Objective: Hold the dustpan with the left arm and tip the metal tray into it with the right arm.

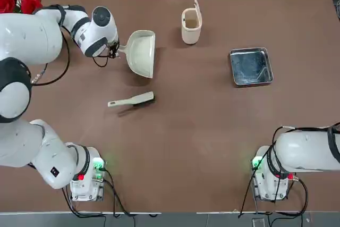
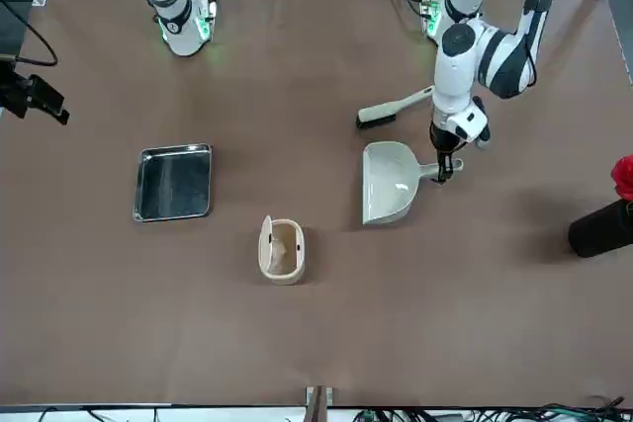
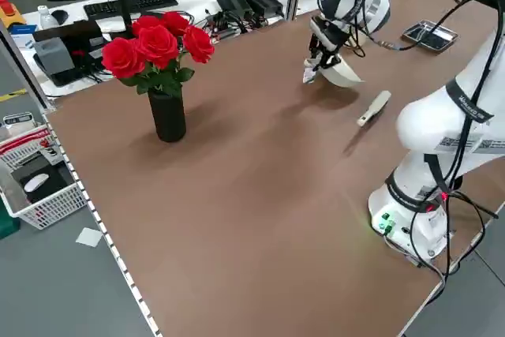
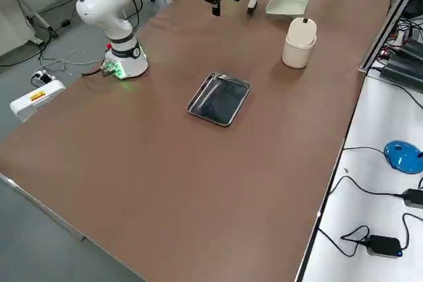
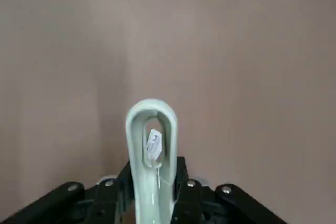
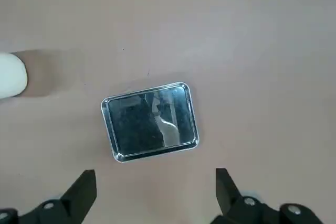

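A wide brown surface (image 1: 202, 147) carried everything, with broad bare stretches across its middle and near the arm bases. Beyond its far edge ran cables and power bricks; a second desk with a keyboard stood there too, and off the robot's left side stood a white wire basket (image 3: 39, 195).

A black vase of red roses (image 3: 162, 76) stood by the left edge, well apart from the working things. The dustpan (image 1: 141, 52) sat toward the far left, its short handle clamped between the fingers of the left pincer (image 1: 112, 51); in the left side view the scoop looked tilted. A slim cream brush (image 1: 131, 100) lay near it, on the side toward the bases. A cream bin (image 1: 190, 25) with its lid raised stood close to the far edge, between dustpan and tray.

The metal tray (image 1: 251, 66) lay flat on the right half, with open surface on every side. The right pincer (image 6: 155, 192) hung above it with fingers wide apart, touching nothing.
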Robot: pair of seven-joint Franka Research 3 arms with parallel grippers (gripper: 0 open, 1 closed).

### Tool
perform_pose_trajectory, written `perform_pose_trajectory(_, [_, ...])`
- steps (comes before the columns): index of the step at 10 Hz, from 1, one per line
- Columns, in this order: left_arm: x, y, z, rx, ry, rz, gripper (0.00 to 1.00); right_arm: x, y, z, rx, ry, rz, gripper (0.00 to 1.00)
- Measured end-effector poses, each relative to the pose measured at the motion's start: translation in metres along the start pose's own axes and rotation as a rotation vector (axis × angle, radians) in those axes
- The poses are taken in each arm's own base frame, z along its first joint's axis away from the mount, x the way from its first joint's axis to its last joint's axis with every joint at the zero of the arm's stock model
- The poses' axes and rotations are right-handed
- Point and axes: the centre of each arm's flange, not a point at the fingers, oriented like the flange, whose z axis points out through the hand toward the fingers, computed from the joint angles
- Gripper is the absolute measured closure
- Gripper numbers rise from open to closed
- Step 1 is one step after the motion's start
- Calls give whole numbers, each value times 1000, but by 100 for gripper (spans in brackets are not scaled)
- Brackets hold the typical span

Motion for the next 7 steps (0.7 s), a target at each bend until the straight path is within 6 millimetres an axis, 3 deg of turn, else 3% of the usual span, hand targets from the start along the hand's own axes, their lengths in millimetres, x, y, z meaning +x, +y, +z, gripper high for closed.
perform_pose_trajectory(4, [10,5,19,97,-96,8,68,1,0,-1,1,8,0,0])
perform_pose_trajectory(7, [32,31,30,90,-82,-58,68,7,2,-1,3,41,4,0])
